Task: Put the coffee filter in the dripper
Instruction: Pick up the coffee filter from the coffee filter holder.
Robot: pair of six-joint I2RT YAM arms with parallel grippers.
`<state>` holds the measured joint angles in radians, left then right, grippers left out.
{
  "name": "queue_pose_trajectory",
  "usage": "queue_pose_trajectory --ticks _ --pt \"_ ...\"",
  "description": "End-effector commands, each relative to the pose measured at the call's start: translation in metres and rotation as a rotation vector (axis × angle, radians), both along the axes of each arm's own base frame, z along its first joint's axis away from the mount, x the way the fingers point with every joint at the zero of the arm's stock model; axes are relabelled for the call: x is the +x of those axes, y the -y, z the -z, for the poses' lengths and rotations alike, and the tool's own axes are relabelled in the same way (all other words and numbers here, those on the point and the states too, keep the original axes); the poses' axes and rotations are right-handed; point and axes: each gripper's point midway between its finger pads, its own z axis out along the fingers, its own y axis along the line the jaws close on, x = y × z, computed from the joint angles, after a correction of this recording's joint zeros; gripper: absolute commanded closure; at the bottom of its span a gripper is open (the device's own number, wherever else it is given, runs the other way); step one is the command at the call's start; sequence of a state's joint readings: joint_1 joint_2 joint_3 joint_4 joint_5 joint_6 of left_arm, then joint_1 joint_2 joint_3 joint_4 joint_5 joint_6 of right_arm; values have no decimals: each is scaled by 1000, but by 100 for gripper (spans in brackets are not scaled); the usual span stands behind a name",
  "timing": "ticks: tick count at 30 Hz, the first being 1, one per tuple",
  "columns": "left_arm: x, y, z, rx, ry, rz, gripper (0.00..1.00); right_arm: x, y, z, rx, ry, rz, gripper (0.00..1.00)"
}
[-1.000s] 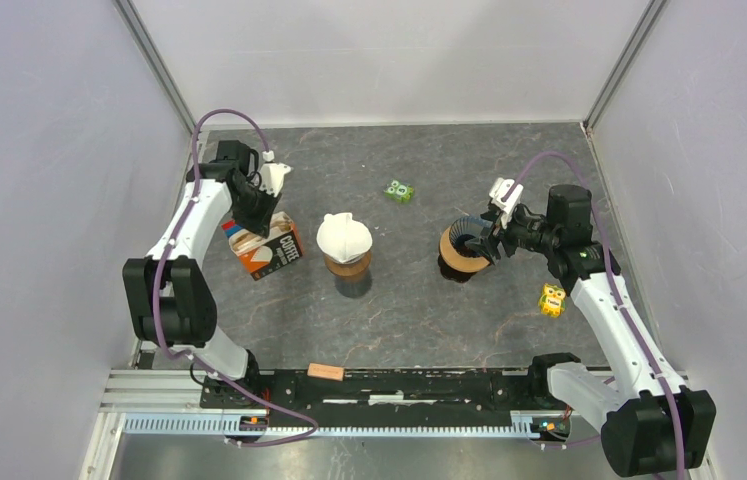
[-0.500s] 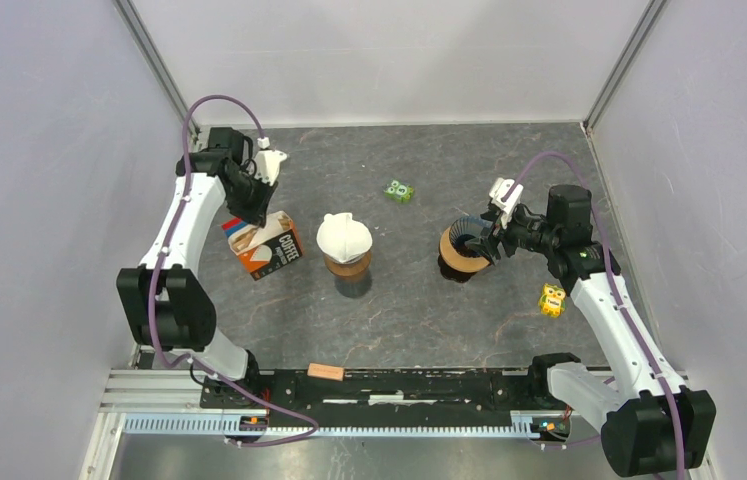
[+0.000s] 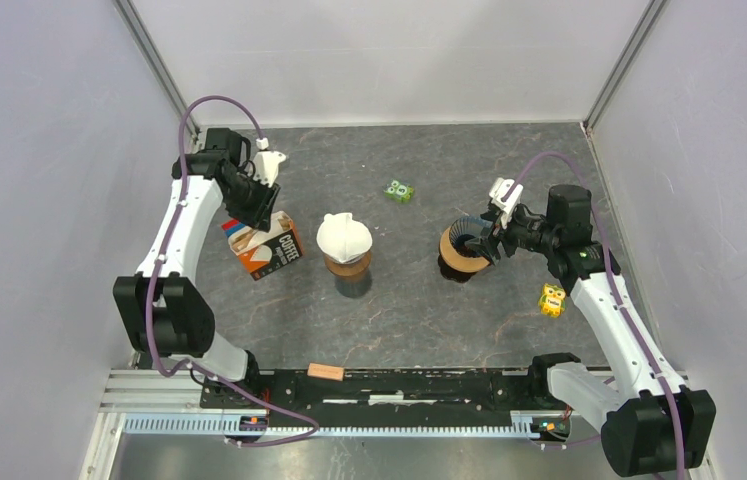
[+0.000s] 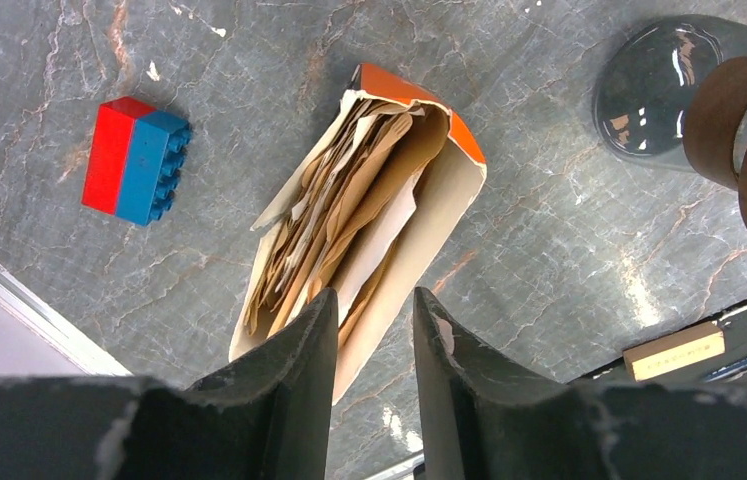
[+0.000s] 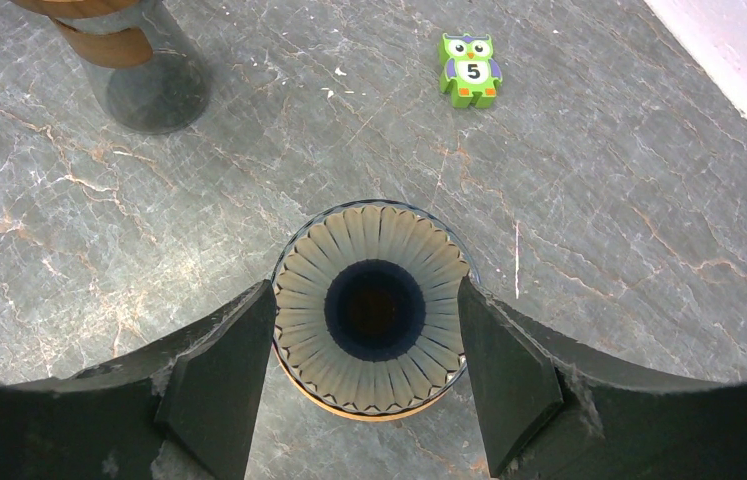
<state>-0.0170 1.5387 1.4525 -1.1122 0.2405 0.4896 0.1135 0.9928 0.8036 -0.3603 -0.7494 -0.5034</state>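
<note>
Left jaws: risen off the filter pack (image 4: 439, 220) within the last second, clenched then, now parted to a narrow gap with nothing between. Judged a missed pinch, so no filter yet on its way and the pick to be repeated. Filters (image 4: 349, 190): brown and white sheets standing packed inside the open pack, below and just ahead of the left jaws, clear of both tips. Right jaws: unmoved, clasped wide on the dripper (image 5: 374, 310), rim touching both sides, no filter inside.
</note>
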Motion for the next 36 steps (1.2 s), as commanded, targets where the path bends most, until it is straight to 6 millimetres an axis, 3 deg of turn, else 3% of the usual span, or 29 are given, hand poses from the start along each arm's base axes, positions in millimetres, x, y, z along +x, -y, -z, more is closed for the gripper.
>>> queue_pose_trajectory --ticks 1,12,16,18,30,32,36 --pt "7 3 -1 -18 27 38 59 1 -1 -5 2 31 -10 27" --pt "12 4 18 -23 -15 43 73 0 -1 -5 0 33 -10 27" --pt "12 4 8 -23 5 48 92 0 -1 -5 -1 34 -9 26" --pt "12 3 -2 -18 23 50 98 1 -1 -6 0 34 -10 27" --pt "-1 -2 -65 22 97 106 98 3 -3 -23 -6 60 -34 26" --pt "-2 -2 -83 27 121 113 98 4 -5 -33 -4 78 -51 26" --pt "-12 7 -140 -16 200 140 98 5 -19 -68 18 144 -111 26"
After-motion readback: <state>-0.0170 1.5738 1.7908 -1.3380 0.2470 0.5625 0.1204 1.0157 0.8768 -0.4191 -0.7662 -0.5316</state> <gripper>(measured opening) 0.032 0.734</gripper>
